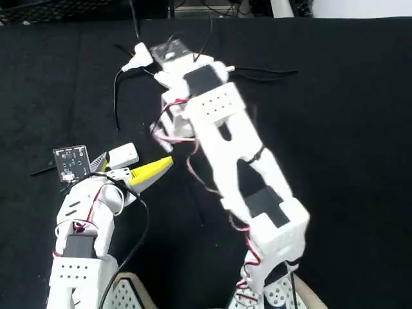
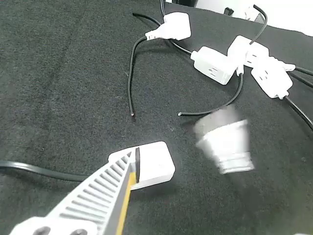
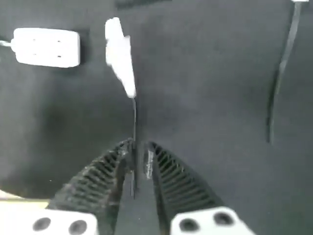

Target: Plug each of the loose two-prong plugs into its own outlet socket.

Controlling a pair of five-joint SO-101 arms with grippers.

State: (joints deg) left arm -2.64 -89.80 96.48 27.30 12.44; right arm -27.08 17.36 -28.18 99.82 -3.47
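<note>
- Right tool (image 3: 139, 147) is pinched shut on a thin black cord (image 3: 134, 122). The white plug (image 3: 120, 54) dangles past its tips, over the dark bench (image 3: 220, 73).
- Left tool (image 2: 131, 156) looks wide open and empty, with its tip against a white socket (image 2: 154, 164) lying on the bench.
- The plug seems light and rigid, but its cord is limp. Held by the cord, the prongs will likely swing, so gripping the plug body should aim better.
- Three more sockets (image 2: 212, 63) (image 2: 271, 78) and another loose plug (image 2: 171, 27) lie farther off.
</note>
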